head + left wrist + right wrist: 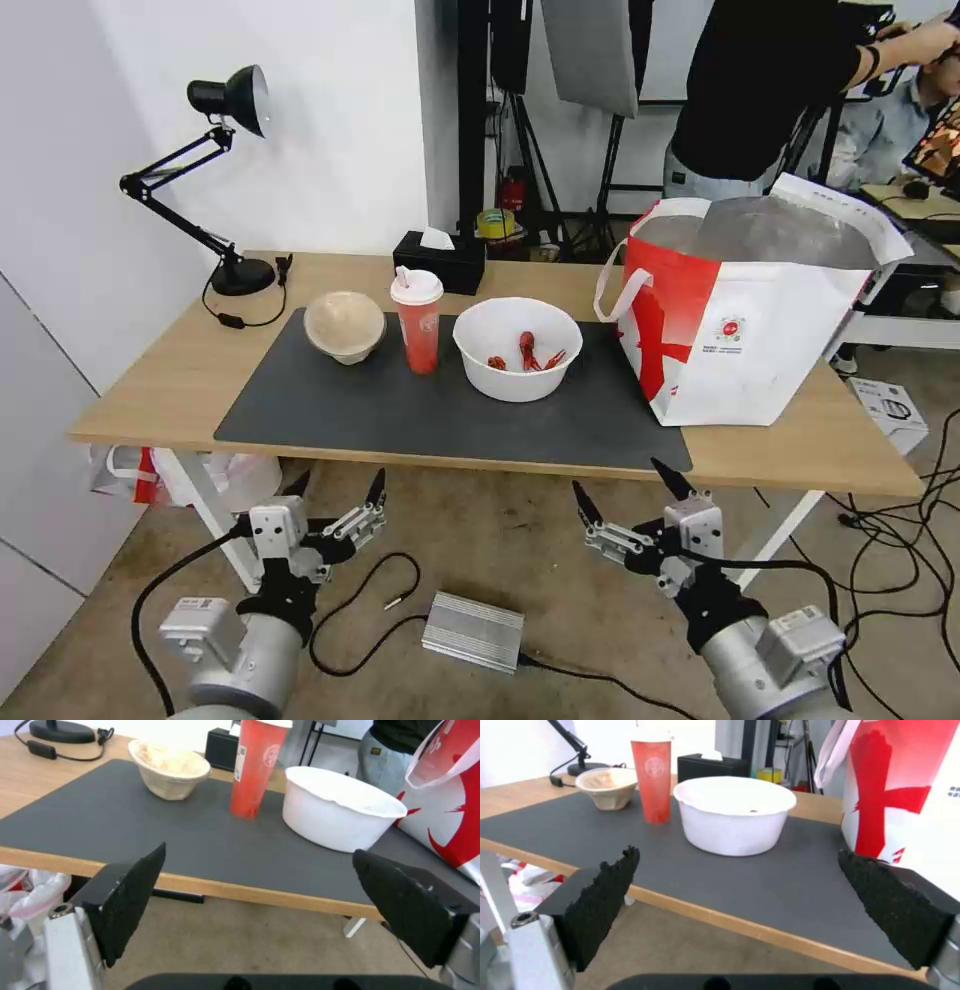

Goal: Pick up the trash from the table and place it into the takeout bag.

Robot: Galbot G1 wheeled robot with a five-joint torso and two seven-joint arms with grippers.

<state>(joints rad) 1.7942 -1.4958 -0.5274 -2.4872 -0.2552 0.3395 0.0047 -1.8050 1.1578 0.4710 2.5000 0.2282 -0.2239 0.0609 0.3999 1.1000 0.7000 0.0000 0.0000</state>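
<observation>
left claw (338, 492) spread, empty | right claw (625, 487) spread, empty | trash (517, 348) on table (150, 385), beyond both

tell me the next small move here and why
Probably reach the right gripper forward over the table edge toward the wide white bowl with red scraps: its jaws are open, nothing is held, and that bowl sits nearest the white-and-red takeout bag.

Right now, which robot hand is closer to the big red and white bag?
Right. The right gripper hangs open just below the takeout bag, off the table edge; the left gripper hangs open far across, under the beige bowl.
</observation>
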